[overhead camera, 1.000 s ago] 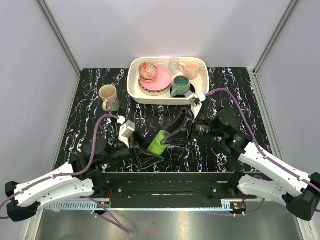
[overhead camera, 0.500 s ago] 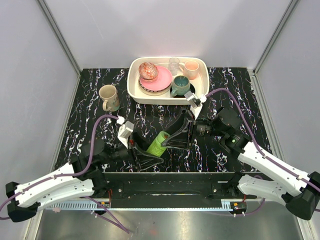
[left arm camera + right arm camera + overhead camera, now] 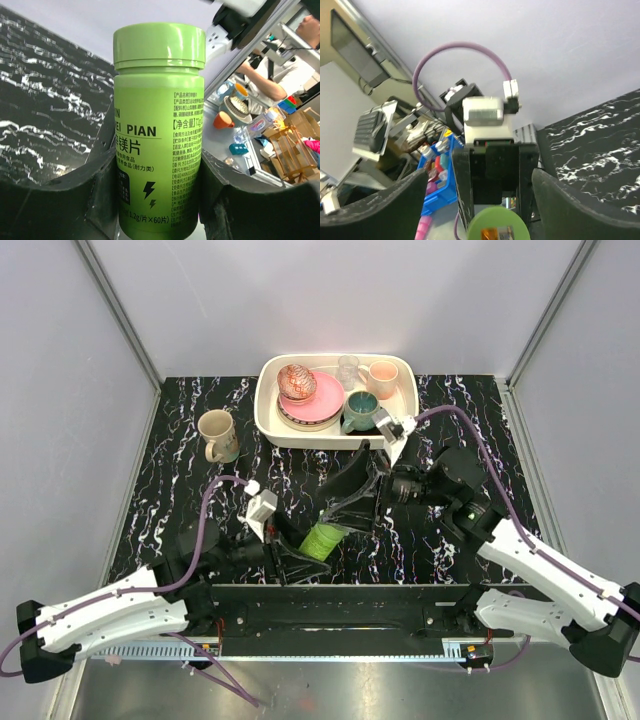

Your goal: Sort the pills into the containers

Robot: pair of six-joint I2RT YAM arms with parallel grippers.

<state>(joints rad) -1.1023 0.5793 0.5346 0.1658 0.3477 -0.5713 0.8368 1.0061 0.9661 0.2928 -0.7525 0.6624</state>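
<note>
overhead view: bright, soft, even light from above; pale walls (image 3: 330, 300), only faint shadows on the dark table (image 3: 180, 500), a pinkish glow on the tray (image 3: 268, 410) rim. left wrist view: bottle (image 3: 157, 150) sharp and evenly lit, left fingers (image 3: 65, 200) dark and soft, edges bowed by the wide lens. right wrist view: right fingers (image 3: 385, 210) black and blurred, background slightly soft.

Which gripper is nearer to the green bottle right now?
Left. The left gripper has its jaws closed on the green bottle, around its body. The right gripper sits just past the cap end, jaws open and not touching it.
</note>
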